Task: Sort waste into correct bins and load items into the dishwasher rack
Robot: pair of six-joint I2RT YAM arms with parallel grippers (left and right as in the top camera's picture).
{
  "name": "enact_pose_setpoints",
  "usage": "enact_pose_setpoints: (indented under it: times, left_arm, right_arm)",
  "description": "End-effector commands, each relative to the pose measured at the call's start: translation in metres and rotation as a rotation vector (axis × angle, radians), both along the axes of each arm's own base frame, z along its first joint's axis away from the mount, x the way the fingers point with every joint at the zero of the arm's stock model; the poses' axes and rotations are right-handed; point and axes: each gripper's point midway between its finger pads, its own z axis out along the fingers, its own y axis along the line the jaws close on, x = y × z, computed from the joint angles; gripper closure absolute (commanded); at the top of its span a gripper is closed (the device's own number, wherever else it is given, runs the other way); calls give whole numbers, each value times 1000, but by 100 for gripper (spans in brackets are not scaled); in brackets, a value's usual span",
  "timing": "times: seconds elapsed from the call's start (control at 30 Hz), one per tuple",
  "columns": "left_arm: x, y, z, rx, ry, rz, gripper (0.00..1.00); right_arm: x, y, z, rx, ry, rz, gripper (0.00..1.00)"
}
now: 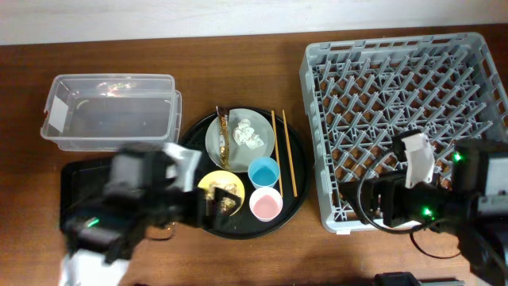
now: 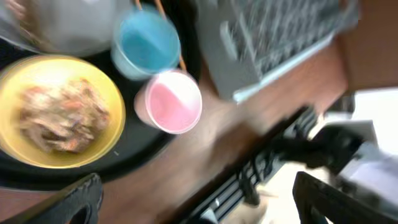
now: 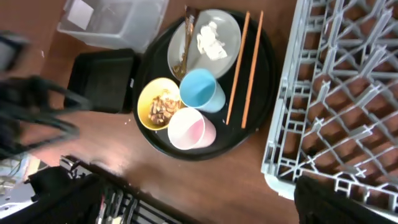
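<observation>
On the round black tray [image 3: 264, 93], a glossy yellow bowl [image 2: 59, 112] of brownish crumbly scraps [image 2: 59, 121] sits beside the smooth blue cup [image 2: 146, 43] and pink cup [image 2: 171, 101], a crumpled white tissue [image 3: 210, 34] lies on the grey plate [image 3: 227, 22] near thin wooden chopsticks [image 3: 237, 68], and the left gripper [image 2: 196, 205] and right gripper [image 3: 199, 205] both hang with jaws spread wide, the left arm blurred.
</observation>
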Motion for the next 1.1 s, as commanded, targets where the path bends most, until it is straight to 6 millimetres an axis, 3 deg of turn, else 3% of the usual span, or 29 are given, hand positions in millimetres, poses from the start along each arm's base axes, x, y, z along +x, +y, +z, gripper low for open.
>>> enact_pose_setpoints:
  times: [0.0, 0.03, 0.1, 0.13, 0.2, 0.3, 0.33, 0.43, 0.5, 0.53, 0.57, 0.63, 0.67, 0.7, 0.77, 0.9, 0.93, 1.0, 1.07]
  left_arm:
    - [11, -12, -71, 329, 47, 48, 21]
    - [16, -19, -89, 421, 26, 30, 28]
    - [27, -36, -117, 506, 4, -4, 32]
    - [31, -51, -138, 520, 24, -35, 42]
    - [34, -59, -160, 530, 60, -52, 58]
    - [33, -70, -172, 490, 111, -67, 97]
    - [31, -70, -169, 487, 114, -70, 100]
    - [13, -84, -129, 367, 165, -133, 100]
    - [9, -96, -65, 159, 134, -216, 100]
    - [19, -94, -21, 5, 76, -215, 100]
    - [24, -92, 1, -79, 46, -218, 100]
    - [32, -81, 72, -399, -55, -292, 100]
    - [30, -76, 100, -543, -85, -360, 100]
    - [27, -72, 114, -616, -96, -407, 100]
    - [19, -71, 126, -680, -109, -471, 100]
    - [18, -72, 127, -682, -107, -474, 100]
    - [18, -72, 127, -682, -107, -474, 100]
    - [18, -72, 127, -682, -108, -474, 100]
    - [18, -72, 127, -682, -107, -474, 100]
  right_arm:
    - [3, 0, -4, 10, 56, -10, 1]
    - [2, 0, -7, 10, 76, -10, 1]
    - [-1, 0, -9, 12, 92, -8, 1]
    - [-3, 0, -10, 12, 103, -8, 1]
    - [-6, 0, -11, 12, 115, -8, 1]
    - [-8, 0, -13, 12, 129, -8, 0]
    - [-8, 0, -13, 12, 129, -8, 2]
    - [-9, 0, -13, 11, 134, -8, 0]
    - [-9, 0, -13, 9, 130, -4, 0]
    - [-9, 2, -11, 6, 108, 26, 0]
    - [-10, 8, -8, 23, 84, 73, 2]
    - [-22, 42, 21, 177, -53, 323, 7]
    - [-26, 57, 42, 288, -132, 427, 7]
    - [-26, 63, 52, 338, -160, 462, 7]
    - [-30, 83, 72, 443, -222, 604, 6]
    - [-18, 122, 83, 509, -209, 739, 7]
    - [-12, 135, 84, 513, -198, 754, 14]
    - [-11, 143, 74, 467, -184, 748, 21]
    - [-8, 144, 64, 411, -169, 718, 23]
